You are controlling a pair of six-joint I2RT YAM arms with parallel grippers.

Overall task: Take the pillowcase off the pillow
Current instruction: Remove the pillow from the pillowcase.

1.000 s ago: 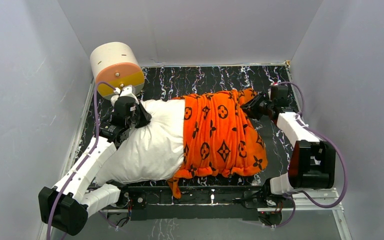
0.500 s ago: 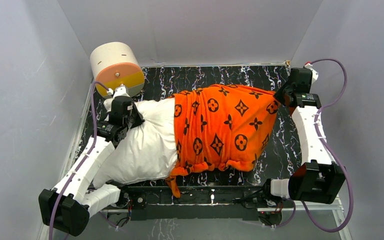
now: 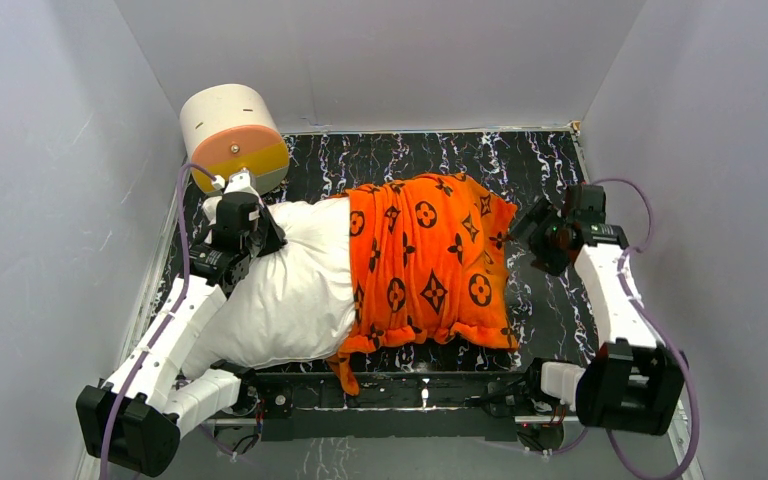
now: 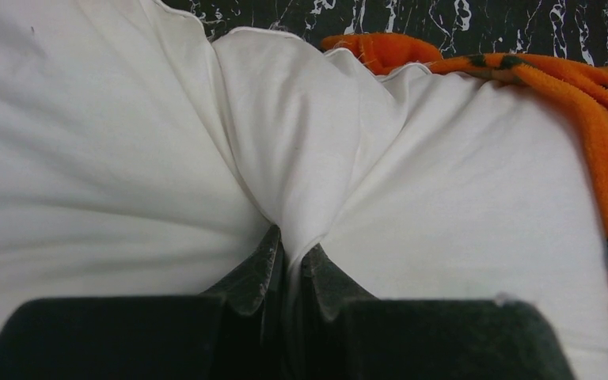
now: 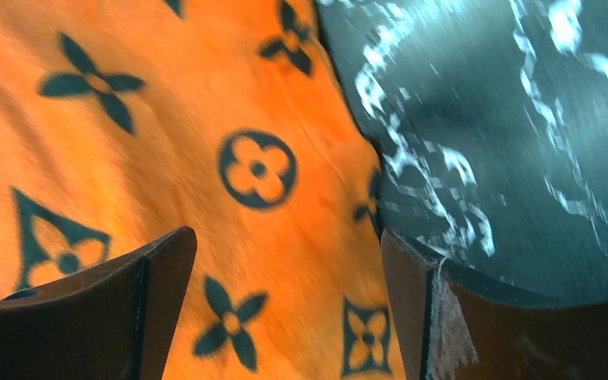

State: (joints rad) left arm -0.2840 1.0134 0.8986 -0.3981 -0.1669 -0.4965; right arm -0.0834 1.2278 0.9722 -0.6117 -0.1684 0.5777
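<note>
Floor (image 3: 400,160): black with white marbling, boxed in by pale grey walls (image 3: 50,200) on three sides. Both arm bases sit along its near edge.
Pillow (image 3: 285,290): white and plump, lying across the near half of the floor with its left end toward the left edge. The left half is bare and creased, and the rest is under orange cloth.
Pillowcase (image 3: 425,265): orange plush with black flower, star and circle motifs, covering the right half of the pillow. It is bunched into folds where orange meets white, about mid-pillow. One twisted end hangs at the floor's near edge. Its right end stops short of the right edge, with bare floor beyond.
Left gripper (image 4: 291,249): down on the far left corner of the pillow, jaws pressed together on a pinch of white fabric. The cloth puckers there, and deep creases fan away from the tips.
Right gripper (image 5: 285,237): beside the pillowcase's right end, toward the right edge of the floor. Its jaws stand wide apart with nothing caught between them. From the wrist, one jaw is over orange plush and the other over marbled floor. Whether either touches, I cannot tell.
Cylinder (image 3: 232,138): cream body with an orange and yellow face, in the far left corner, just behind the left gripper.
</note>
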